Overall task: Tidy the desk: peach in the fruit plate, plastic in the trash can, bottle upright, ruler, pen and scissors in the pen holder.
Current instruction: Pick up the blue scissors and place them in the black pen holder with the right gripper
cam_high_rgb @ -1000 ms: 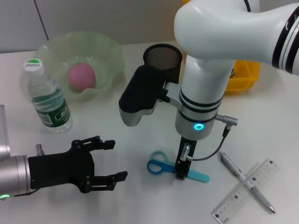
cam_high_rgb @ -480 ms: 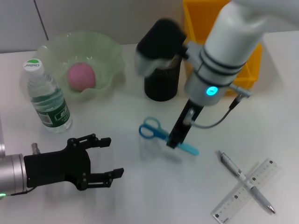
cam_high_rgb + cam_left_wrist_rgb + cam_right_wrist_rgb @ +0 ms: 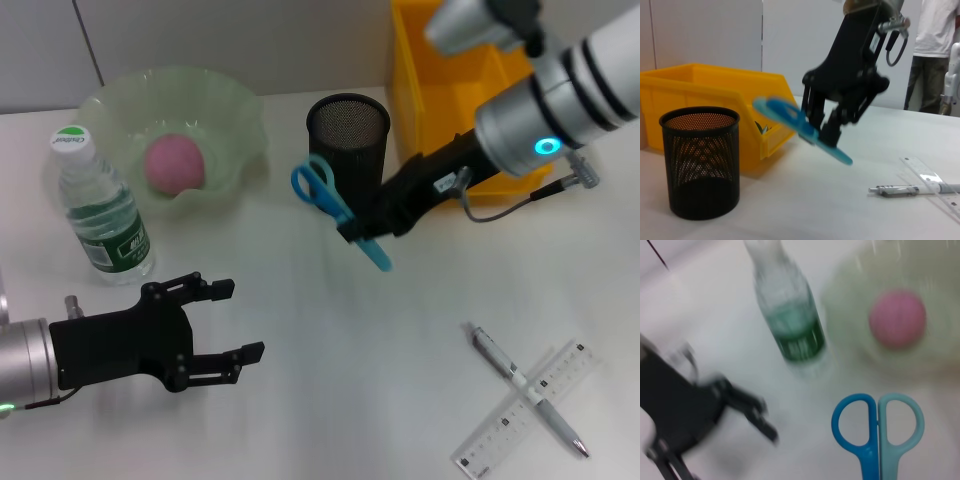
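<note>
Blue scissors [image 3: 335, 208] are up off the desk, clamped by the blades in the right gripper [image 3: 368, 230], handles tilted up toward the robot's left, blade tips pointing down; they hang just beside the black mesh pen holder [image 3: 348, 140], not in it. Left wrist view shows same thing: scissors [image 3: 800, 130] pinched between the dark fingers [image 3: 832, 127], well above the tabletop, w/ pen holder [image 3: 700, 167] off to one side and the yellow bin [image 3: 715, 107] behind it. Right wrist view looks down past the scissor handles [image 3: 879, 422] at the bottle [image 3: 792, 325], the peach [image 3: 897, 318] and the left gripper [image 3: 720, 405]. Left gripper [image 3: 232, 320] sits low near the front of the desk, fingers spread wide, holding nothing. Peach [image 3: 175, 165] already lies in the pale green fruit plate [image 3: 235, 110] at the far left of the desk. Bottle [image 3: 100, 210], green label & white cap, stands upright just in front of the plate. Yellow bin [image 3: 440, 90] is at the back, just right of the pen holder. Pen [image 3: 525, 388] & clear ruler [image 3: 528, 404] lie crossed on the desk at front right, pen on top, well apart from the holder. Desk [image 3: 320, 400] surface is white.
</note>
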You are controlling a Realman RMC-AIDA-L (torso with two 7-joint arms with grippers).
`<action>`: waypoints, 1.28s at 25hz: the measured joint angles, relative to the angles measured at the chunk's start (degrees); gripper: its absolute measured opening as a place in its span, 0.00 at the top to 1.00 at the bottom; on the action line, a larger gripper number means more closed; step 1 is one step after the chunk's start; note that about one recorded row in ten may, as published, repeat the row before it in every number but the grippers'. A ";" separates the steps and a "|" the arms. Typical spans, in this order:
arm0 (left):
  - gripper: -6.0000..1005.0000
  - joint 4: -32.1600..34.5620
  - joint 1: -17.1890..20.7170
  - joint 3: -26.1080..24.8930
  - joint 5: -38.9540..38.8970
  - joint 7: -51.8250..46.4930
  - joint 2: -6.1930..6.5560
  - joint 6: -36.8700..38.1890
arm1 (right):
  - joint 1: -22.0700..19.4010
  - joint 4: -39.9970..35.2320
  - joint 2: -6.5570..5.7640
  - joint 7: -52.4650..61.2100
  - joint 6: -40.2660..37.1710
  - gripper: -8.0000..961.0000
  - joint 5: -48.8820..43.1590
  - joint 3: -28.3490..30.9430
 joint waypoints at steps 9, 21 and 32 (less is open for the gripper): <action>0.14 -0.12 -0.65 -0.25 -0.53 0.11 -0.42 -2.18 | -6.83 4.92 -0.12 -19.63 3.89 0.76 18.87 10.17; 0.14 -0.64 -0.78 -0.55 -2.38 0.00 -0.76 -2.92 | -7.96 17.49 -0.13 -38.43 15.27 0.75 39.36 15.23; 0.14 -1.54 -0.77 -0.54 -2.74 0.64 -0.84 -2.61 | -3.70 27.01 0.19 -44.38 26.24 0.74 43.08 14.63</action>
